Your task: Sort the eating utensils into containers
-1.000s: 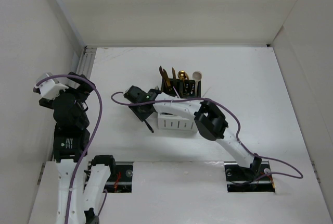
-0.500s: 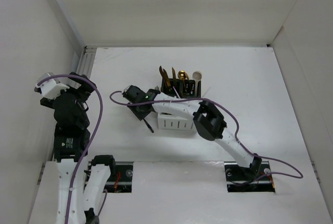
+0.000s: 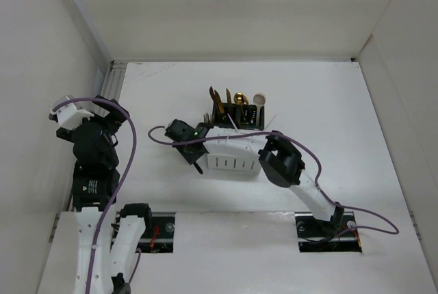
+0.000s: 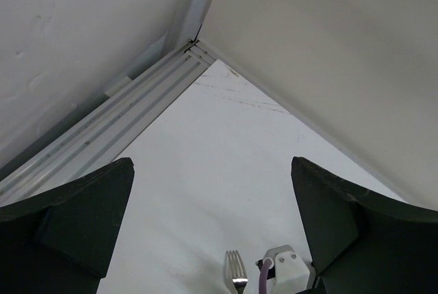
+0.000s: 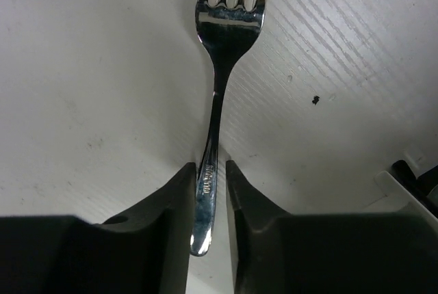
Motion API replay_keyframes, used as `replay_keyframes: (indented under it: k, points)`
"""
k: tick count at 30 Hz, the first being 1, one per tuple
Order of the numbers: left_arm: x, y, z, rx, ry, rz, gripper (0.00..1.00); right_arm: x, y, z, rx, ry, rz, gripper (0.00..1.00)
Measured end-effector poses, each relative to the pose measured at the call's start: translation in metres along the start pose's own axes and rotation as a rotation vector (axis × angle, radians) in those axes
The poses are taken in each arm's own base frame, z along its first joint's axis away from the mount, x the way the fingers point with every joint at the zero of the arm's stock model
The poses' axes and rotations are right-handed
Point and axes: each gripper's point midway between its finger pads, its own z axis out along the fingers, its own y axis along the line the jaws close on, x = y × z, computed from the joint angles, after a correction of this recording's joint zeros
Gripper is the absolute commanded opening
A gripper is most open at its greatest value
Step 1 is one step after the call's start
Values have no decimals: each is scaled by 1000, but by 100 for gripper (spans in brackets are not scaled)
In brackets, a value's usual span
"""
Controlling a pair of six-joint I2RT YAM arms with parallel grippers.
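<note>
Once it has pinched the fork [image 5: 217, 96] just left of the containers [image 3: 233, 163], the right gripper [image 5: 209, 171] should lift clear of their rim.

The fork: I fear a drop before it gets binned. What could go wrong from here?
The right fingers are closing on the fork only near its handle end, so it may pivot or slip out. The white slotted bin is close by, so the fork could catch on its rim.
</note>
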Motion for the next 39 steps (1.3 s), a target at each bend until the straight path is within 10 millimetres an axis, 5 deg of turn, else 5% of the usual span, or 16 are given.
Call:
replay_keyframes:
  k: [6,8,9,33,35,37,39]
  points:
    - [2,-1,0,5,8,2,99,-1,2,0,-8,-1,10,18]
    - [3,-1,0,6,8,2,99,-4,3,2,-7,-1,12,11]
    - [3,-1,0,7,9,2,99,-7,4,3,-7,-3,12,0]
    - [11,1,1,6,31,10,99,-35,6,-15,-31,-143,11,0]
    - [11,1,1,5,33,10,99,-36,7,-16,-40,-144,4,11]
    - [11,1,1,5,34,10,99,-37,12,-16,-65,-146,-18,33]
    - [11,1,1,5,33,10,99,-42,16,-18,-93,-159,-47,43]
